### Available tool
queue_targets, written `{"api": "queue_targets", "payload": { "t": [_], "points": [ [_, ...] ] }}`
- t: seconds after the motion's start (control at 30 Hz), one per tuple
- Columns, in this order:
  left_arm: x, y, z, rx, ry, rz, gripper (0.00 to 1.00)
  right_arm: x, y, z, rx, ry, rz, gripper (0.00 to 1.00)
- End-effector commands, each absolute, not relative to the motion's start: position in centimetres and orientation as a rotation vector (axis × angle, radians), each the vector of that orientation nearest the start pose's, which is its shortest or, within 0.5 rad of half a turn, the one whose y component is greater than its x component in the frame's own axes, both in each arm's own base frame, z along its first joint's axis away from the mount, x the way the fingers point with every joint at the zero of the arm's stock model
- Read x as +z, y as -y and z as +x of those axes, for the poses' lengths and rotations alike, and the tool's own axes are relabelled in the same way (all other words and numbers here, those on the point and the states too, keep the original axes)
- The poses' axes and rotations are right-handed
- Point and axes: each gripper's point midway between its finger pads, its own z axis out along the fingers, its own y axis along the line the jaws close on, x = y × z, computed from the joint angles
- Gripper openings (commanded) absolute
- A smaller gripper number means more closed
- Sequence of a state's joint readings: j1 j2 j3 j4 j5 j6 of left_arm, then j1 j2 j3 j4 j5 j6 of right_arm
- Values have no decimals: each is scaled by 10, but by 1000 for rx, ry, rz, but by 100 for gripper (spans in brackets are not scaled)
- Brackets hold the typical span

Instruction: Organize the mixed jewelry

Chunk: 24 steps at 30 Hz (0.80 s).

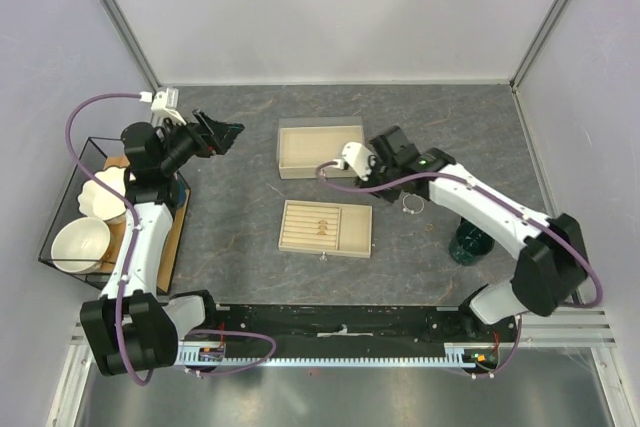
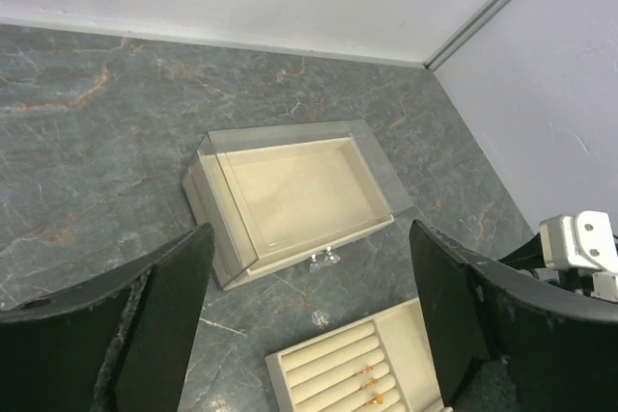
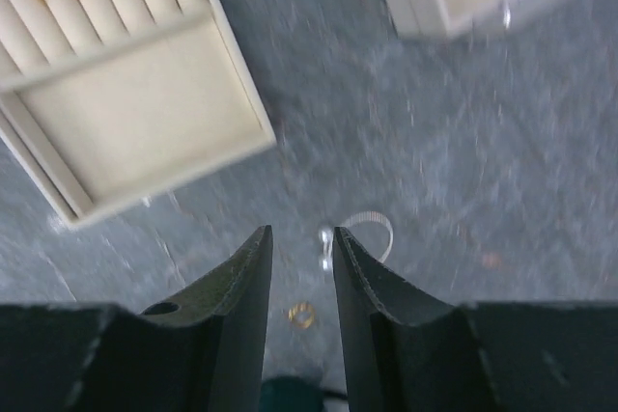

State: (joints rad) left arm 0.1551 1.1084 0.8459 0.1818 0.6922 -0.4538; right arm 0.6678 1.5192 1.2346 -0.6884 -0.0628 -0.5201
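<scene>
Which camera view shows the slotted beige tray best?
The top external view: the slotted tray lies whole and unhidden there. The left wrist view catches only one corner, the right wrist view one blurred end.

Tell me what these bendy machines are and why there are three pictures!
These are a left robot arm and a right robot arm bolted to a grey marbled table. One picture looks down from above; the other two come from cameras on each wrist, showing its end effector, the pinching part. The left end effector is wide open, the right end effector slightly; neither holds anything. On it lie a beige slotted tray with small gold rings, an open beige box, a thin silver wire hoop, a loose gold ring and a dark green glass vessel.
</scene>
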Motion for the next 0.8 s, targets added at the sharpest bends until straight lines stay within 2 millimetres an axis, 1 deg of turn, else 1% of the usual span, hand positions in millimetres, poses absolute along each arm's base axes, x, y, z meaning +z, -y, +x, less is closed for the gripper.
{"api": "queue_targets", "payload": {
  "t": [0.0, 0.03, 0.07, 0.1, 0.13, 0.17, 0.2, 0.23, 0.3, 0.33, 0.37, 0.4, 0.43, 0.5, 0.77],
  "points": [
    [306, 80, 362, -806, -1675, 126, 92, 132, -171, 280, 72, -2167, -1393, 39],
    [303, 84, 361, -810, -1687, 148, 93, 120, -161, 271, 61, -2189, -1419, 38],
    [301, 89, 360, -816, -1697, 168, 93, 122, -154, 269, 57, -2180, -1406, 38],
    [303, 91, 361, -799, -1698, 201, 93, 118, -145, 268, 43, -2197, -1387, 38],
    [299, 100, 360, -813, -1715, 226, 95, 107, -135, 263, 32, -2225, -1391, 38],
    [294, 104, 359, -821, -1738, 236, 95, 107, -128, 262, 20, -2228, -1383, 37],
    [296, 111, 357, -820, -1733, 276, 96, 104, -118, 264, 10, -2251, -1356, 37],
    [293, 115, 357, -825, -1742, 292, 97, 98, -111, 260, 7, -2272, -1352, 36],
    [292, 120, 355, -819, -1745, 330, 97, 95, -97, 261, 4, -2295, -1325, 35],
    [292, 123, 355, -816, -1745, 344, 97, 91, -93, 259, 11, -2309, -1324, 35],
    [292, 123, 356, -813, -1742, 353, 97, 90, -89, 259, 11, -2311, -1327, 34],
    [287, 122, 355, -810, -1761, 353, 97, 87, -82, 259, 5, -2328, -1312, 34],
    [286, 133, 351, -831, -1764, 383, 97, 83, -79, 258, 13, -2342, -1310, 33],
    [283, 135, 352, -833, -1769, 389, 97, 77, -72, 257, 31, -2374, -1294, 33],
    [276, 139, 353, -841, -1786, 397, 97, 57, -79, 248, 152, -2431, -1311, 32]
  ]
}}
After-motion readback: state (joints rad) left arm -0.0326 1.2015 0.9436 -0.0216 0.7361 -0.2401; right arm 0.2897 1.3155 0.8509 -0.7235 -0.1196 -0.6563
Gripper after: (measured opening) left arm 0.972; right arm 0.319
